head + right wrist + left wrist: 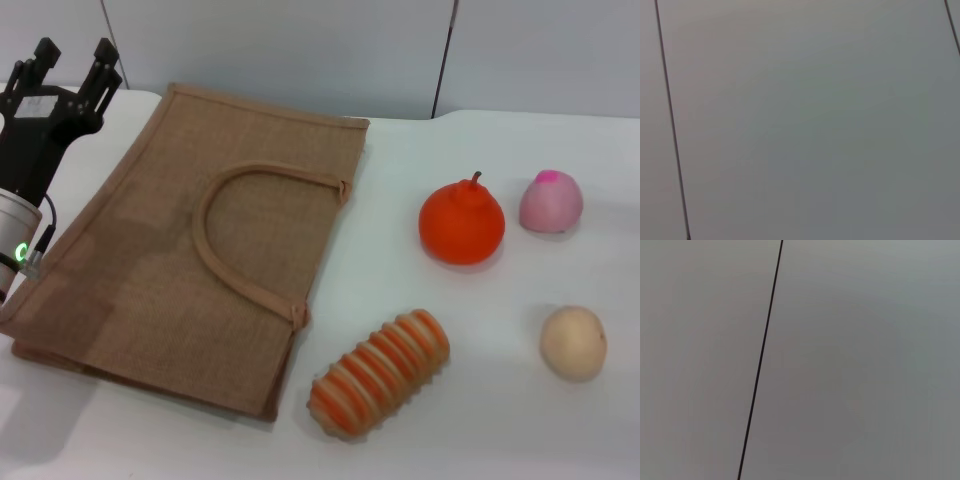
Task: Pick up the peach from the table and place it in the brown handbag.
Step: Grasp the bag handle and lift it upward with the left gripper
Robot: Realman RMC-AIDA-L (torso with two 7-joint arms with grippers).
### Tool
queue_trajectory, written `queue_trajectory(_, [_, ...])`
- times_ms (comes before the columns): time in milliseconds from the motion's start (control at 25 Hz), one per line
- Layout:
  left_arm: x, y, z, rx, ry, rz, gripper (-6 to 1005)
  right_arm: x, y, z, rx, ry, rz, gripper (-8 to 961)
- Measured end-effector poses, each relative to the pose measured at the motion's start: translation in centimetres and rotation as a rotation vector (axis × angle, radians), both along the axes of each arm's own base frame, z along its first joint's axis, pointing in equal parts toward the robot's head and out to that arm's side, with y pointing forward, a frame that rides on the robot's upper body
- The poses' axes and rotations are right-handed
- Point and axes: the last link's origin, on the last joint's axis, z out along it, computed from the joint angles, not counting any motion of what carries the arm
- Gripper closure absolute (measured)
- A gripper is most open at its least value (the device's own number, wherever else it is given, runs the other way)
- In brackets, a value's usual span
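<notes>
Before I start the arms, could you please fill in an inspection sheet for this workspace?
Surface: white table, nothing spilled.
Job's things: peach resting on the table at the far right, apart from the orange fruit; brown handbag lying flat on the left, handle on top.
Clutter: orange fruit beside the peach; beige ball at the near right; striped orange roll next to the bag's near corner.
Grippers: left tool raised at the bag's far left corner, fingers apart, holding nothing; right tool not in view.
Cables: thin black cable at the left wrist.
Surroundings: pale wall panels behind the table.
</notes>
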Motion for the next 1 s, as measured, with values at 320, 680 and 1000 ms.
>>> queue_trajectory(320, [-0.1, 0.0, 0.0, 0.000, 0.000, 0.002, 243, 0.0, 0.0, 0.0, 0.000, 0.000, 0.000, 71])
queue_trajectory(680, [0.2, 0.2, 0.1, -0.065, -0.086, -0.028, 244, 0.0, 0.0, 0.0, 0.000, 0.000, 0.001, 72])
queue_trajectory(1000, [0.4, 1.6, 2.3, -0.290, -0.269, -0.108, 245, 0.0, 0.1, 0.1, 0.001, -0.001, 0.002, 72])
